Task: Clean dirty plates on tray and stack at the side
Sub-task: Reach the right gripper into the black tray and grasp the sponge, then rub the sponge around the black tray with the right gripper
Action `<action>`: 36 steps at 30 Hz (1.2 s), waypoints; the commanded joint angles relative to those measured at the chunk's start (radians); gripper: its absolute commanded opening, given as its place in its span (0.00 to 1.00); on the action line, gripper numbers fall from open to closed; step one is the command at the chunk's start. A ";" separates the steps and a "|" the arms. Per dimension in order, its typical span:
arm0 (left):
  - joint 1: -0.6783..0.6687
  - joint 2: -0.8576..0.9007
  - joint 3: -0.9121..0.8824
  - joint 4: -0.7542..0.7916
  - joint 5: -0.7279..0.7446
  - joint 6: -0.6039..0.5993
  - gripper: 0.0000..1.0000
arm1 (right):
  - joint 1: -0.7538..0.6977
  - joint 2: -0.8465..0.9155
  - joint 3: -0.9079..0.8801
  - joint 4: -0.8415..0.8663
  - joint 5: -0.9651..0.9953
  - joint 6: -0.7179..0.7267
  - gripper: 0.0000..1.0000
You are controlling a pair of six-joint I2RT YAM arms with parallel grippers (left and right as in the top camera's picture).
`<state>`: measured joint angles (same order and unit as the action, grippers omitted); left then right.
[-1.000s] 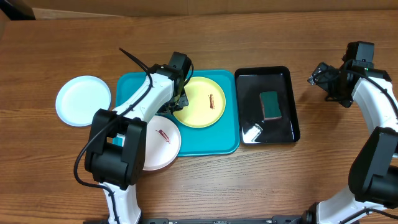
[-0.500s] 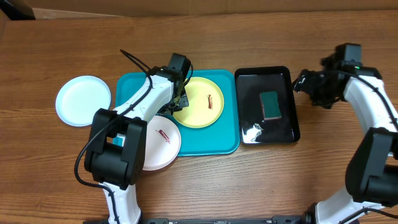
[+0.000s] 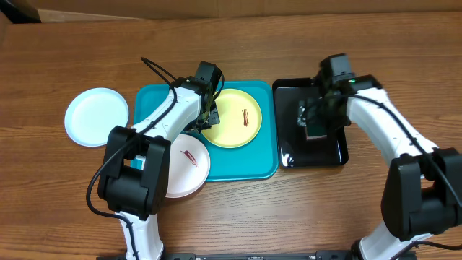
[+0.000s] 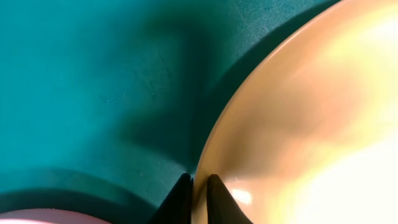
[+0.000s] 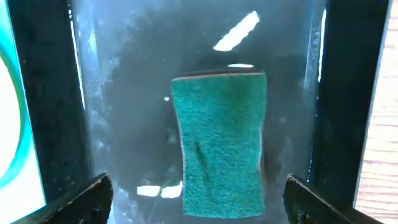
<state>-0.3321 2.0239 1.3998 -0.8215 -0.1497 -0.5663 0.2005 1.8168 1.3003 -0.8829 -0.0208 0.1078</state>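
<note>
We've got the left gripper (image 4: 198,186) pinched tight on the yellow plate (image 3: 234,131) at its 9 o'clock rim. That plate lies toward 1 o'clock on the tray (image 3: 249,165). The white plate (image 3: 191,173) hangs over the tray's 7 o'clock corner, and the blue plate (image 3: 96,117) is off on the table (image 3: 65,202) at 9 o'clock. Our right gripper (image 5: 199,193) hovers over the black tray (image 3: 332,90), fingers wide apart, with the sponge (image 5: 217,137) between them.
</note>
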 commanded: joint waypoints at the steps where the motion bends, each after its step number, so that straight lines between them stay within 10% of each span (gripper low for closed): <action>1: 0.006 0.007 -0.004 0.002 0.012 0.018 0.10 | 0.027 -0.023 -0.026 0.034 0.089 -0.008 0.89; 36: 0.006 0.007 -0.004 0.000 0.012 0.020 0.04 | 0.027 -0.007 -0.208 0.307 0.126 -0.012 0.69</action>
<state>-0.3317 2.0239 1.3998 -0.8219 -0.1455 -0.5659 0.2287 1.8168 1.1007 -0.5835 0.0906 0.0990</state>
